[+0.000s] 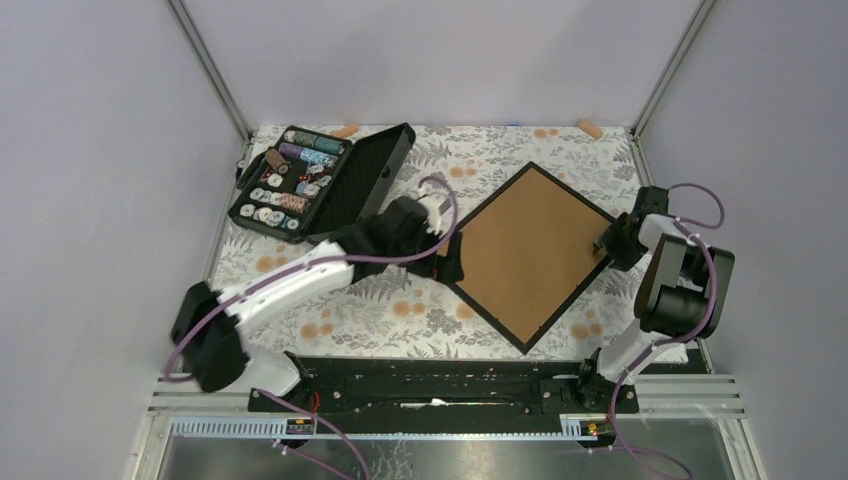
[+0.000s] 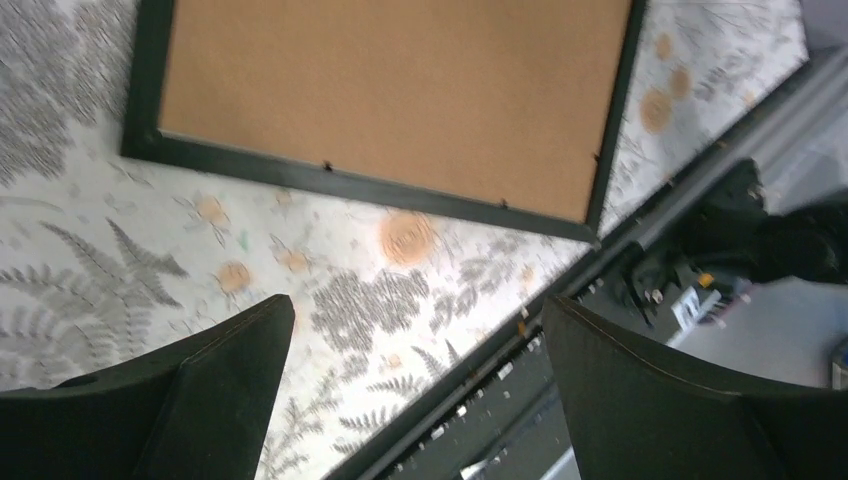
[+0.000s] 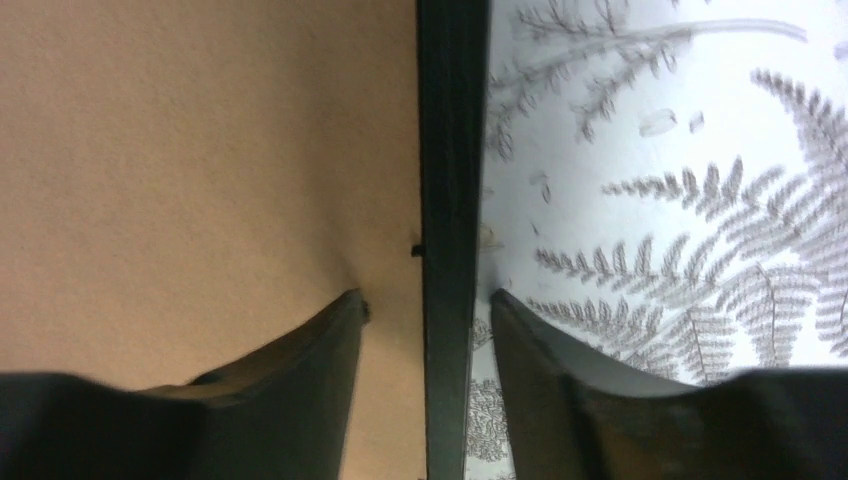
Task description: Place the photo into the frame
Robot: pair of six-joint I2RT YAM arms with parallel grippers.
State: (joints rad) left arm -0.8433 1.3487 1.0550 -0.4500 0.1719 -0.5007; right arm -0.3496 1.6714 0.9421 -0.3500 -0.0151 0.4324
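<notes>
The large thin black rectangular picture frame (image 1: 525, 255) lies face down on the fern-printed tablecloth (image 1: 400, 315). It is turned corner-wise like a diamond, brown board back up. The left arm (image 1: 290, 280) stretches diagonally from its base at the near left toward the frame's left corner, wrist tipped down. The left gripper (image 2: 415, 305) hangs over bare cloth near that corner, fingers spread wide, holding nothing. The right arm (image 1: 680, 280) is folded at the table's right side, elbow high, forearm bent back toward the frame's right corner. The right gripper (image 3: 425, 295) straddles the black rail — one finger over the board, the other over the cloth — partly parted, a gap showing on each side.
</notes>
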